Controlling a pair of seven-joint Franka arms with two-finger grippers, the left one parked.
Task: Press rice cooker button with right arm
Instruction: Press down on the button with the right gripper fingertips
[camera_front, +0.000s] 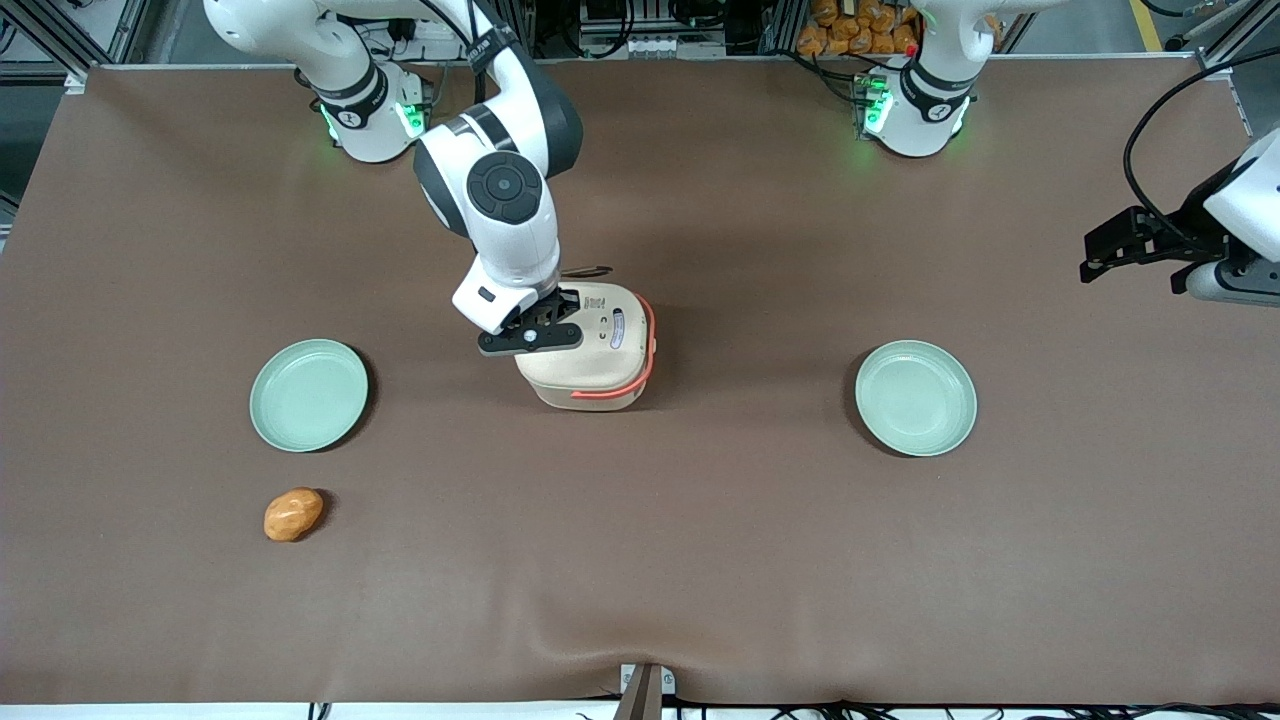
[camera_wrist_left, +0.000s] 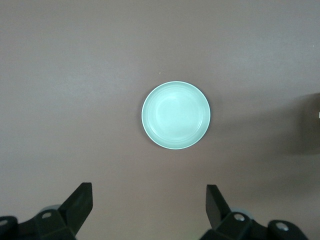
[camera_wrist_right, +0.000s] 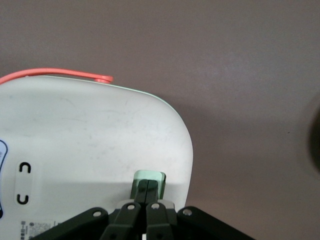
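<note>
The cream rice cooker (camera_front: 590, 345) with a coral-orange handle band stands mid-table, lid closed. The white right arm (camera_front: 505, 200) reaches down over it. Its black gripper (camera_front: 545, 325) is at the cooker's top edge on the working arm's side. In the right wrist view the gripper (camera_wrist_right: 147, 187) is shut, fingertips together, resting on the pale green button (camera_wrist_right: 148, 180) at the edge of the cooker's cream lid (camera_wrist_right: 90, 145). The coral band (camera_wrist_right: 60, 74) runs along the lid's edge.
Two mint-green plates lie on the brown table, one toward the working arm's end (camera_front: 307, 394), one toward the parked arm's end (camera_front: 915, 397) (camera_wrist_left: 176, 115). An orange bread roll (camera_front: 293, 514) lies nearer the front camera than the first plate.
</note>
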